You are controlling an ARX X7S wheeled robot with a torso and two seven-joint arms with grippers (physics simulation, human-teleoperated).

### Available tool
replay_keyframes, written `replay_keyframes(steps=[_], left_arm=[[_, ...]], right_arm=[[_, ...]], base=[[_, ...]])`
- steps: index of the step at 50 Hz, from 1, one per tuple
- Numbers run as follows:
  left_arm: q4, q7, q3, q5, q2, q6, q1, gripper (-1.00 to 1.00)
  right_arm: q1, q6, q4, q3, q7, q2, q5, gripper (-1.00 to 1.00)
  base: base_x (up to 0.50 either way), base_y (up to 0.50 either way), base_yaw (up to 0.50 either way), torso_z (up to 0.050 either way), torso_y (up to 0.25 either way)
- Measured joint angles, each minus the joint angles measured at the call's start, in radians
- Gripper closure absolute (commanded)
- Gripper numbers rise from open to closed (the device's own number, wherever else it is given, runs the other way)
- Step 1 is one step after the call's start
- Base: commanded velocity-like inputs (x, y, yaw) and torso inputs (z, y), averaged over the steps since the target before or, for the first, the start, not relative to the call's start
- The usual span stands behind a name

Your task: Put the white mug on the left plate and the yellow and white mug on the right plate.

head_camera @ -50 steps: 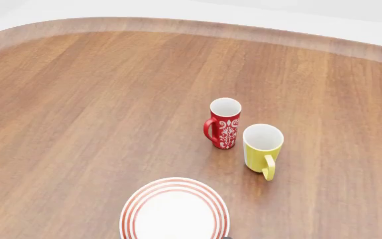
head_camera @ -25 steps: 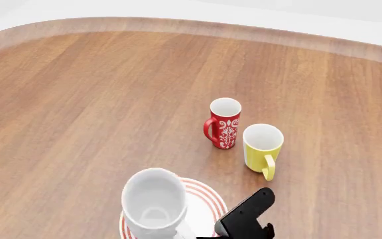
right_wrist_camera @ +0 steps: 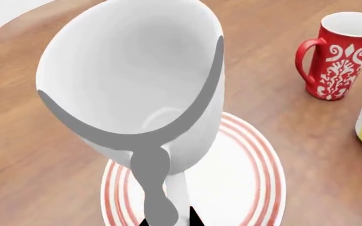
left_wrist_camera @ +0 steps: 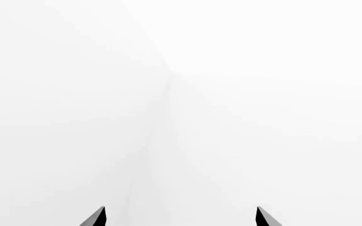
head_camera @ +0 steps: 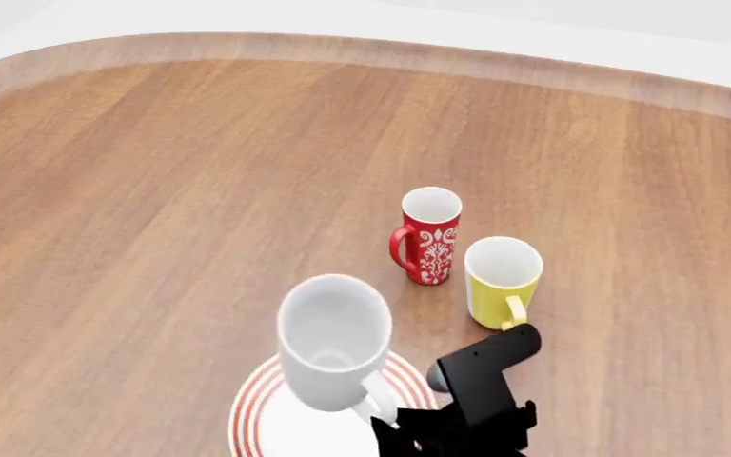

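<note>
Wood-grain counter (head_camera: 149, 190) with curved far edge, white walls behind; ringed left plate (head_camera: 254, 411) at near edge; white mug (head_camera: 331, 343) over it, upright, right end effector (head_camera: 398, 428) closed on its handle; yellow and white mug (head_camera: 502, 281) beside red mug (head_camera: 430, 234); left end effector (left_wrist_camera: 179, 217) spread, empty.

No readable text, label or number anywhere; the red mug (head_camera: 430, 235) bears only white ornament.

The white mug (head_camera: 332, 343) has moved forward and to the right over the plate (head_camera: 258, 411); the right arm (head_camera: 483, 381) advanced.
</note>
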Motion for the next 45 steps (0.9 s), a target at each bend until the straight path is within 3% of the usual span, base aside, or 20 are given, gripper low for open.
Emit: replay_keyframes(steps=[21,45], left_arm=[[0.007,-0.009,-0.008,-0.016,-0.007,0.012,0.01,-1.0],[0.009,-0.014,-0.01,-0.022,-0.011,0.026,0.021,-1.0]], right_arm=[[0.09,-0.014,0.229,-0.042,0.02,-0.067,-0.056,1.0],[0.128,0.001,0.309,-0.082,0.021,-0.098,-0.079,1.0]], base=[[0.0,0.0,0.0,0.0,0.0],[0.0,0.0,0.0,0.0,0.0]])
